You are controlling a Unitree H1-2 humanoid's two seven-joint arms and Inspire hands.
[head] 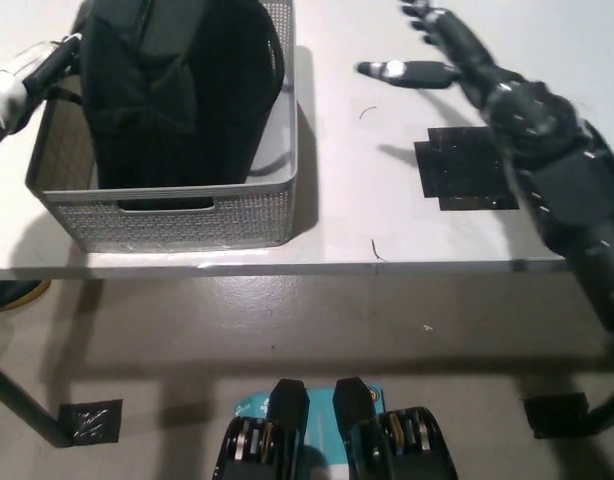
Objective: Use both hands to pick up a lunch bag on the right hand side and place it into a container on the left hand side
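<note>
The black lunch bag (177,90) stands upright inside the grey perforated container (177,215) at the table's left. My white left hand (32,75) is at the picture's left edge, against the container's left wall beside the bag; its fingers look spread and hold nothing. Over the bare table to the right of the container hovers my black right hand (432,55), open with fingers spread, well apart from the bag.
A black tape patch (467,170) lies on the white table (367,200) under my right forearm. The table's front edge runs across the middle of the picture. On the floor at lower left is a black tape square (90,420).
</note>
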